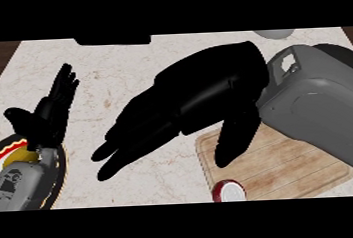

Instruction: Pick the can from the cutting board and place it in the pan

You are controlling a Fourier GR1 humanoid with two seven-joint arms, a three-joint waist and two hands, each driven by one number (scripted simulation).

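Marble-patterned counter top point(125, 68) fills most of what we see, pale with faint veins, and dark wood shows at its far left and right corners. At the left edge we find our left hand point(42, 114) resting open, its fingers straight and pointing away from us, the thumb stuck out to the left; its grey forearm point(20, 185) comes in from the lower left corner and partly covers a dark round pan point(58, 183) with a red and yellow mark by its rim. In the middle our right hand point(186, 103) hangs over the counter with fingers spread and stretched toward the lower left, the thumb pointing down over the near left part of the wooden cutting board point(285, 164); it holds nothing. On the board's near left corner we see the can point(227, 191), red-rimmed with a pale top, cut off by the lower edge and apart from the thumb. Our right grey forearm point(315, 102) crosses the board from the right.
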